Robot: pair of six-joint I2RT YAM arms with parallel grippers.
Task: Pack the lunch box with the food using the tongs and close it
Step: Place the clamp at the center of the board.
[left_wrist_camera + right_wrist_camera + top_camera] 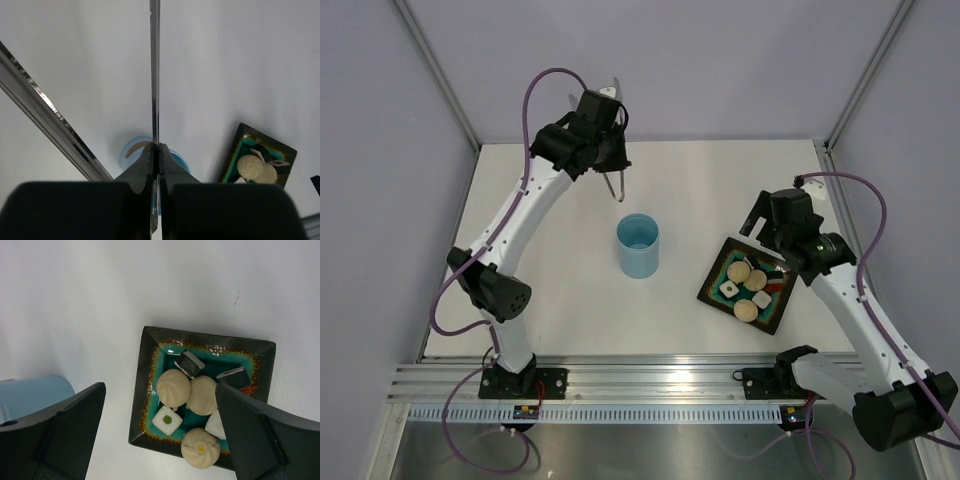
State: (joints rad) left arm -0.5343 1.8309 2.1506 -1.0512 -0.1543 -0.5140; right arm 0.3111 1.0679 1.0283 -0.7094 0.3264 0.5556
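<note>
The light blue lunch box [638, 246] stands upright and uncovered mid-table; its side shows in the right wrist view [27, 396]. The food [747, 287], beige buns, white cubes and dark rolls, lies on a dark square teal-centred plate [713, 283]; it also shows in the right wrist view [173, 387]. My left gripper [615, 160] hangs high at the far side, shut on the slim silver tongs [619, 186]. In its wrist view the tongs [155, 70] run edge-on up from the left gripper [156, 146]. My right gripper [770, 243] hovers wide open over the plate [150, 352], the food between its fingers [75, 425].
A small pale blue disc with a brown tab [133, 149] lies on the table beneath my left fingers. A metal frame post [47, 110] runs diagonally at the left. Grey walls close in the white table [560, 300] on three sides.
</note>
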